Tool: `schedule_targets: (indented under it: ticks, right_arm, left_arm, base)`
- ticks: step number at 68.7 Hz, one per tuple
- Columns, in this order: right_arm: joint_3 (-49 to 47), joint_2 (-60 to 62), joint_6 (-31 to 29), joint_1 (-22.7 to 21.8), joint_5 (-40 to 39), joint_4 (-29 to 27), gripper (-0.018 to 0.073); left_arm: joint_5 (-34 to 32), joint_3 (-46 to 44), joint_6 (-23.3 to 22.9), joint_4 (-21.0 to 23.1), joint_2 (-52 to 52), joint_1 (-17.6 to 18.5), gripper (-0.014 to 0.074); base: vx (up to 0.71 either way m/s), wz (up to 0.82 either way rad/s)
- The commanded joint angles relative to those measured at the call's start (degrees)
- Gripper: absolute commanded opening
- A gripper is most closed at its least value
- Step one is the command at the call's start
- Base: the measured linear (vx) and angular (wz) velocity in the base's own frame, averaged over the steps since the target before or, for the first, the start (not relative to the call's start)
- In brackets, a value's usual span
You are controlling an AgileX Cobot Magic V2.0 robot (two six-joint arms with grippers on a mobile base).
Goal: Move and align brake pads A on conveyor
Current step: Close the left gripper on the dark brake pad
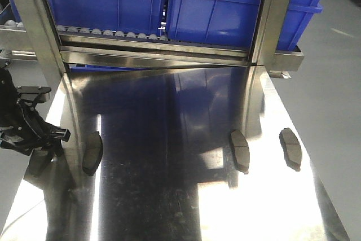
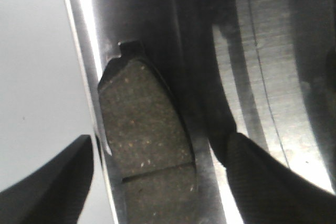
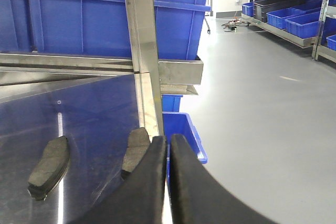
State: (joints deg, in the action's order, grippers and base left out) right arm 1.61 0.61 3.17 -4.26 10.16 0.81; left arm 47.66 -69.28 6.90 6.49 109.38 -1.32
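Left brake pads (image 1: 92, 152) and right brake pads (image 1: 239, 149) on tabletop (image 1: 169, 207), bins (image 1: 107, 1) behind.

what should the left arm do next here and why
Probably lower the left gripper a little and close its fingers on the brake pad. In the left wrist view the pad lies flat at the edge of the steel tabletop, framed between the open fingers and apparently not yet gripped.
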Motion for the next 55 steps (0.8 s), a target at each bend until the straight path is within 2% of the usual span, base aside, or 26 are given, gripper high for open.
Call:
schedule_targets:
  ticks: [1, 38, 46, 55]
  right_arm:
    - [0.1, 0.9, -0.2, -0.3, -4.0, 0.2, -0.0009]
    - [0.1, 0.9, -0.2, -0.3, -4.0, 0.2, -0.0009]
    - [0.1, 0.9, -0.2, -0.3, -4.0, 0.2, -0.0009]
    - [0.1, 0.9, -0.2, -0.3, -4.0, 0.2, -0.0009]
  left_arm:
    - [0.8, -1.0, 0.1, -0.5, -2.4, 0.1, 0.0435]
    - [0.3, -1.0, 0.6, -0.5, -2.5, 0.1, 0.0106]
    - [-0.3, -0.7, 2.8, 0.0, -2.8, 0.2, 0.0066]
    - [-4.9, 1.7, 5.3, 1.8, -5.5, 0.4, 0.0057]
  base:
    - [0.0, 0.0]
    - [0.0, 0.0]
    - [0.0, 0.0]
    - [0.0, 0.0]
